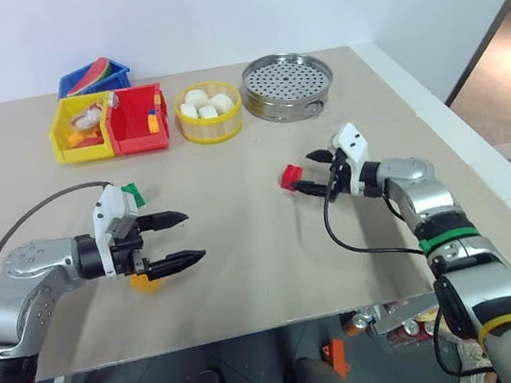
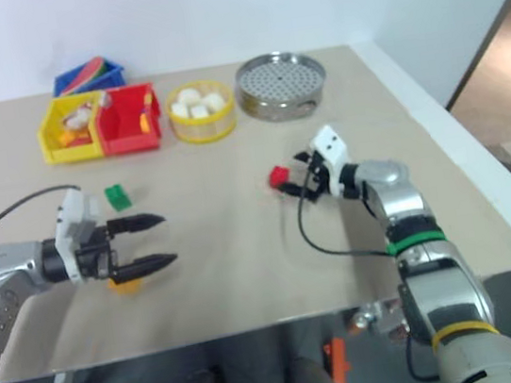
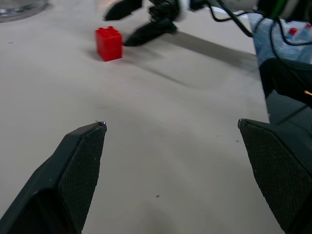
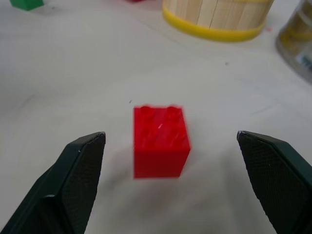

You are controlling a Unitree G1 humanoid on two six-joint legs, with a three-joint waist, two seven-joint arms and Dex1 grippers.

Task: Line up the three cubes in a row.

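The red cube (image 1: 290,177) stands mid-table, right of centre. My right gripper (image 1: 308,173) is open just to the right of it and points left at it. In the right wrist view the red cube (image 4: 161,141) sits between the two fingers, touching neither. My left gripper (image 1: 195,234) is open at the left and points right, with nothing between its fingers. The orange-yellow cube (image 1: 142,283) lies on the table just under the left gripper's body. Just behind the same hand lies the green cube (image 2: 117,196).
Along the back stand a blue bin (image 1: 92,79), a yellow bin (image 1: 85,130) and a red bin (image 1: 136,122) with clutter. Beside them are a yellow round basket (image 1: 208,112) of white lumps and a perforated metal steamer tray (image 1: 287,85). The table's front edge (image 1: 283,321) is near.
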